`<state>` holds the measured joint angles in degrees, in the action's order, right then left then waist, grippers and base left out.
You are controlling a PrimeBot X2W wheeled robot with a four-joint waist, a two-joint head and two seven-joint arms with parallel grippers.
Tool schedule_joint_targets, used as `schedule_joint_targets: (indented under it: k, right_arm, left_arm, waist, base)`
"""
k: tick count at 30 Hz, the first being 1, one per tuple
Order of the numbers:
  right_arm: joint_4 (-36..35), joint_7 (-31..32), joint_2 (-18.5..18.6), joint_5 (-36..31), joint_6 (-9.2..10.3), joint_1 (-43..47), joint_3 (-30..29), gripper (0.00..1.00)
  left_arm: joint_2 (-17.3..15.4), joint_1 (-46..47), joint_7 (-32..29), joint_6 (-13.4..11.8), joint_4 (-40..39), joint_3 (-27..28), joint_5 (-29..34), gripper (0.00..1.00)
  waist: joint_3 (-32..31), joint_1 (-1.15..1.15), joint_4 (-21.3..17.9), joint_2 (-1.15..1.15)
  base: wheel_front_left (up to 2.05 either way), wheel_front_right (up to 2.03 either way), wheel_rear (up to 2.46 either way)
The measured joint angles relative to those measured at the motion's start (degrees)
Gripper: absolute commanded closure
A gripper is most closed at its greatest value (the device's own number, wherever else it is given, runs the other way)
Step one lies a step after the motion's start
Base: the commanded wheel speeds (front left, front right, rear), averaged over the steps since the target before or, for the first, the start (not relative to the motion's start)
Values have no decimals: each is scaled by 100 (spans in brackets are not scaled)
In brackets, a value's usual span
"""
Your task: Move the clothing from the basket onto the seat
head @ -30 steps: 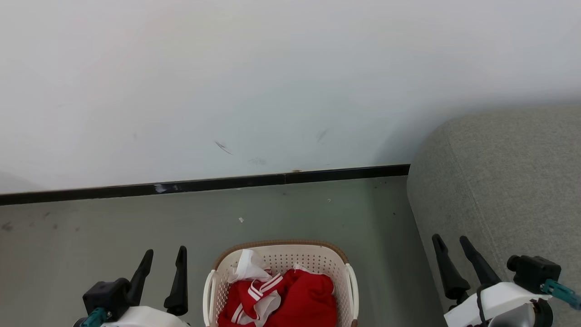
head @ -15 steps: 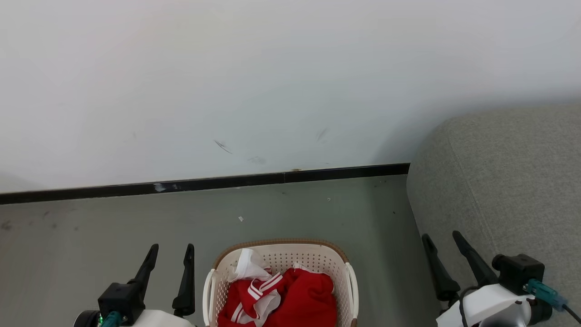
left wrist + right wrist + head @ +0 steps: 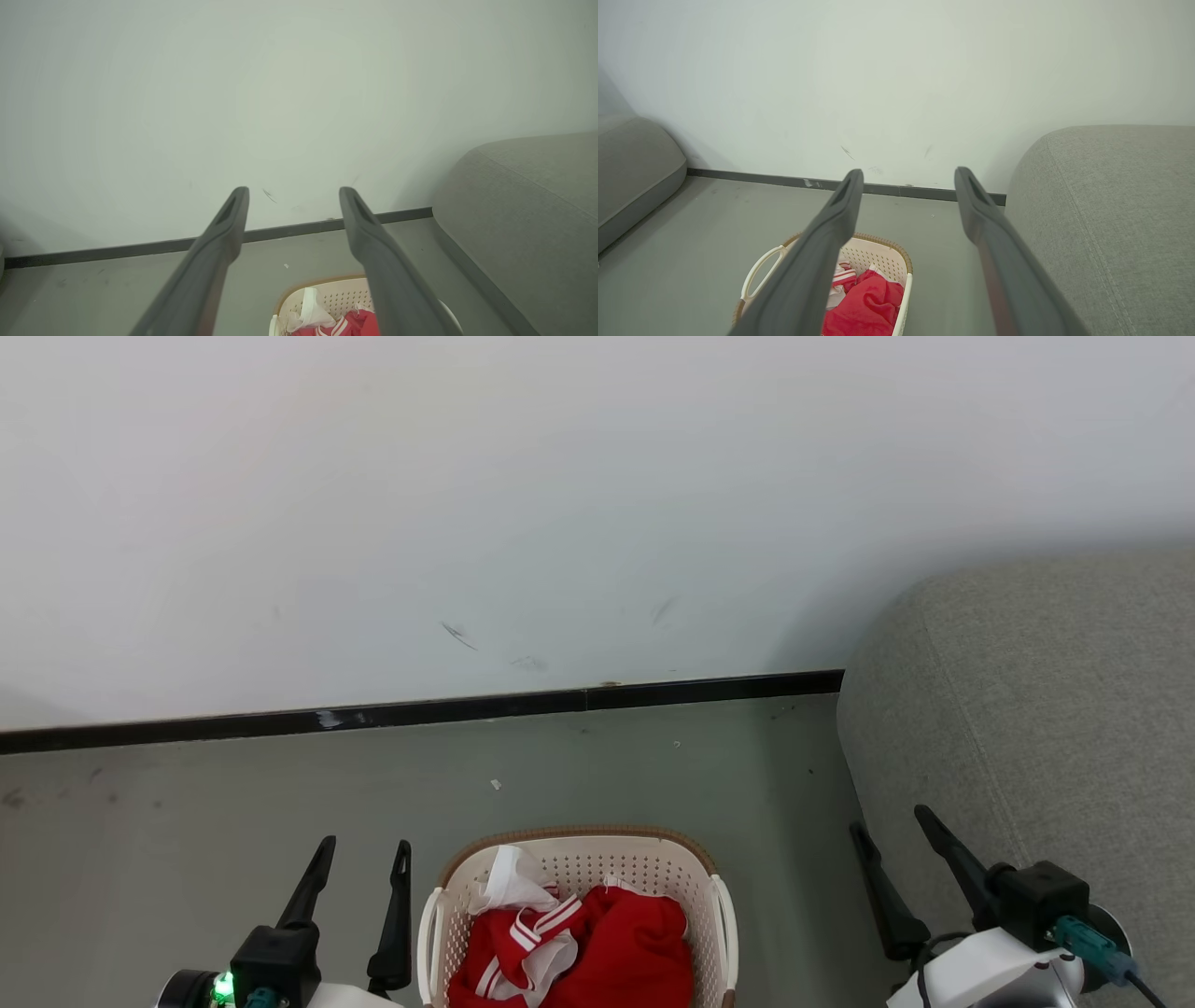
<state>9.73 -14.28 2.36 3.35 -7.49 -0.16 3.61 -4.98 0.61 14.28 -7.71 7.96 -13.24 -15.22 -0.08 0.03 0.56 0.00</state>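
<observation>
- Two tools here, both spread wide open with nothing between the fingers. The left tool sits just left of the basket. The right tool is off to the right, in front of the seat.
- Both sets of fingers point up and away, toward the wall.
- Neither tool touches the basket or anything in it.
- That basket stands on the grey floor between the two tools, low in the head view, with its near end cut off by the frame.
- All the clothing is inside the basket: a crumpled red heap with white stripes, plus a white bit bunched up toward the back left corner. Can't make out any lettering from here.
- Seat is to the basket's right, a strip of bare floor between them, so they're apart.
- Wall is pale with a few dark scuffs, and a black baseboard runs along the bottom.
- Right wrist view also catches another grey cushion at its far left edge.
</observation>
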Motion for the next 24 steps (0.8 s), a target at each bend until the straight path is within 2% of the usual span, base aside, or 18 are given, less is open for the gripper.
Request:
schedule_joint_targets:
  k: [24]
  right_arm:
    - [-3,-3,-1,122,-1,4,-88,0]
  left_arm:
    - [85,1,0,-19,303,197,-198,0]
  waist:
    - [-3,-1,-9,0]
  base:
    - [0,0,0]
